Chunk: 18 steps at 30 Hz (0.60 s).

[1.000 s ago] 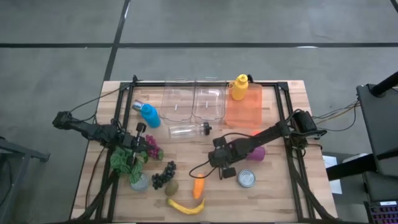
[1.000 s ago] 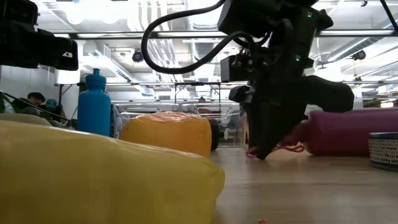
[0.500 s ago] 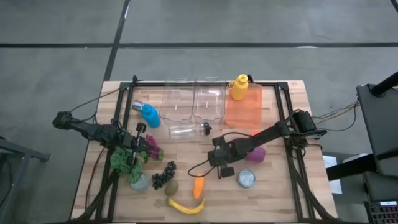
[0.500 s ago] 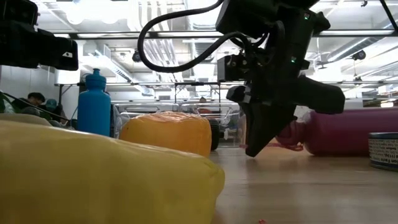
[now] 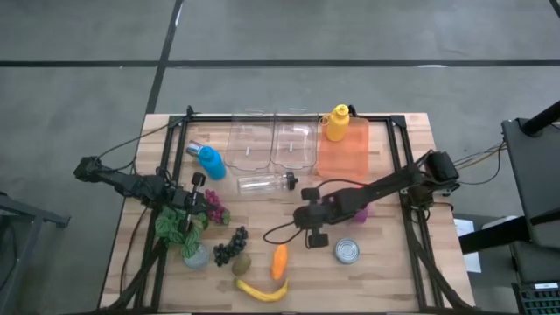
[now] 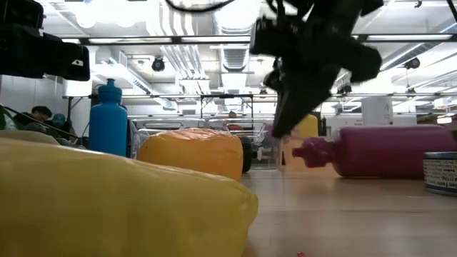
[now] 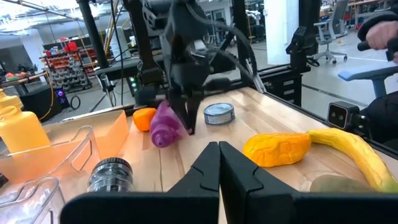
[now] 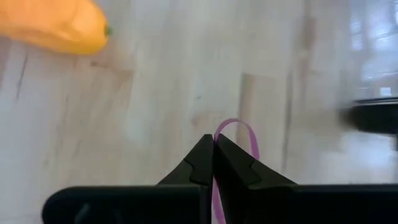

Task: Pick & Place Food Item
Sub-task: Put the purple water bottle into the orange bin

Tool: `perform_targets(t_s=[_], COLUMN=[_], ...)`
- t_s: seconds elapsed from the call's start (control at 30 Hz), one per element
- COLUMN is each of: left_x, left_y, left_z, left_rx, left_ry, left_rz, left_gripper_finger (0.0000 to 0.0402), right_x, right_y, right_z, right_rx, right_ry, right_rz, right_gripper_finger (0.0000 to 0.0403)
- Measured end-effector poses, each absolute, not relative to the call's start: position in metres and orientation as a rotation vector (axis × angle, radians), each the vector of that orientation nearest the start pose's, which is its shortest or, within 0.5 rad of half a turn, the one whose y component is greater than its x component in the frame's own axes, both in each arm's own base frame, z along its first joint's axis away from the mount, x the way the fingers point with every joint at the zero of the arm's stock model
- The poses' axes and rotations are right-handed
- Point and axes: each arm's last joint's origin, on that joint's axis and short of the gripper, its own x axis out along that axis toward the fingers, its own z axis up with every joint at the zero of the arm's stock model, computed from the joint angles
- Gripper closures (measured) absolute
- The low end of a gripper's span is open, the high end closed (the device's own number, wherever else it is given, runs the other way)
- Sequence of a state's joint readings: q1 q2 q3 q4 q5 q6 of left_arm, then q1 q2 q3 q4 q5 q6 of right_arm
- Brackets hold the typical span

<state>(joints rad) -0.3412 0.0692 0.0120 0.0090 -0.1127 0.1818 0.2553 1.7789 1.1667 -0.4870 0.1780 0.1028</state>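
1. The orange food piece [image 5: 279,261] lay on the wooden table [image 5: 398,280] near its front edge, with nothing gripping it.
2. Around it: a banana [image 5: 261,290] just in front, a kiwi [image 5: 241,263] and a bunch of dark grapes [image 5: 230,245] to its left, and a tin can [image 5: 347,252] to its right.
3. Farther back stood clear containers [image 5: 271,142], with a clear bottle [image 5: 262,183] lying in front of them. A blue bottle [image 5: 208,158] was to their left; a yellow bottle [image 5: 337,122] and an orange tray [image 5: 342,156] were to their right.
4. A purple bottle [image 6: 385,151] lay on its side under the right arm, between the tray and the can.
5. The right gripper [image 8: 214,142] hung above the table just behind the orange piece, apart from it and raised off the wood in the low view.
6. Its fingers were pressed together on a thin pink loop [image 8: 239,124] (whether that loop belonged to the purple bottle could not be told).
7. In the right wrist view the orange piece sat off to one side of the closed fingertips, with bare wood between them.
8. The left gripper [image 7: 219,146] waited at the table's left side beside some leafy greens [image 5: 179,227], its fingers closed and empty, pointing across toward the purple bottle and the can.
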Motion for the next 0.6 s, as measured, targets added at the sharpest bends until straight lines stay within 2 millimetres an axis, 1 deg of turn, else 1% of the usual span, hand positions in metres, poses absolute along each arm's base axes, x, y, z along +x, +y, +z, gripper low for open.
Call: perform_targets(t_s=[0.37,0.6], left_x=[0.096,0.096], left_y=[-0.031,-0.031], left_z=[0.163,0.163], left_rx=[0.192,0.192], left_ry=[0.026,0.026], left_rz=[-0.232,-0.232], left_gripper_finger=[0.0400,0.0400], right_x=[0.320,0.299], right_y=[0.078,0.075], right_z=[0.247,0.275], right_rx=[-0.049,-0.040], right_ry=[0.892,0.808], right_rz=[-0.010,-0.057], right_gripper_finger=[0.0394,0.0394])
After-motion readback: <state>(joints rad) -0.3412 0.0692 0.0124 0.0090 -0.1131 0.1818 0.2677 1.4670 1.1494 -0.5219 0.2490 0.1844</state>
